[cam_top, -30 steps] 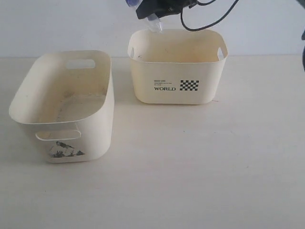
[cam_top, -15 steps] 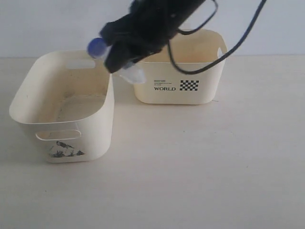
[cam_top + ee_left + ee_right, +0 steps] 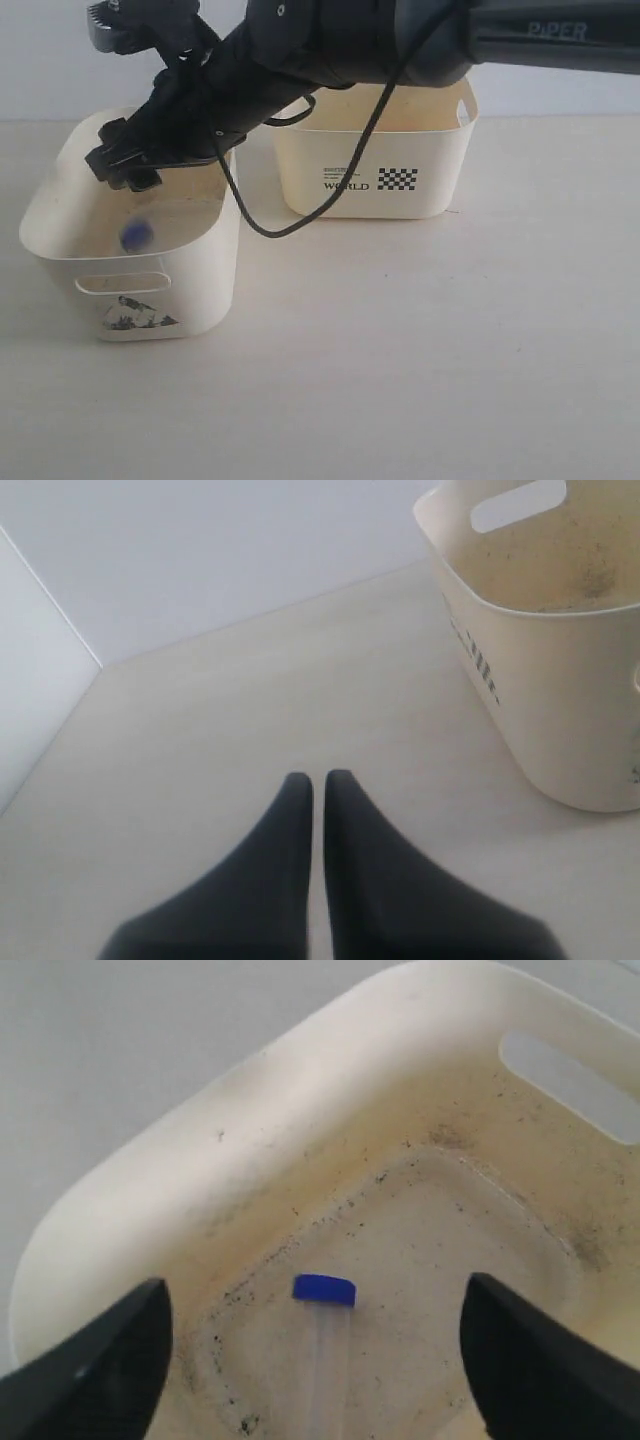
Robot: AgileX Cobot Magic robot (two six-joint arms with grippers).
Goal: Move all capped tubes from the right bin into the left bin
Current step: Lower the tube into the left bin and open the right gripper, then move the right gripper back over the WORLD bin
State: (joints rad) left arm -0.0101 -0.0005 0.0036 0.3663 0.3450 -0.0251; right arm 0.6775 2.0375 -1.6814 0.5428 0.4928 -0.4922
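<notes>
My right gripper (image 3: 125,165) hangs over the left bin (image 3: 205,265), having reached across from the right; its fingers (image 3: 95,1370) stand wide open with nothing between them (image 3: 315,1300). A clear tube with a blue cap (image 3: 324,1290) is inside that bin below the open jaws, free of both fingers; its blue cap (image 3: 136,236) shows in the exterior view too. The right bin (image 3: 430,170), printed "WORLD" with a checkered patch, stands behind; its inside is mostly hidden by the arm. My left gripper (image 3: 318,777) is shut and empty, low over the table beside the left bin (image 3: 560,710).
The right arm and its black cable (image 3: 250,215) stretch across the gap between the two bins. A pale wall (image 3: 200,560) rises behind the table. Bare tabletop (image 3: 420,350) lies in front of both bins.
The right arm has swung left from above the right bin to over the left bin with the blue-capped tube. Its jaws have opened and the tube now is inside the left bin.
</notes>
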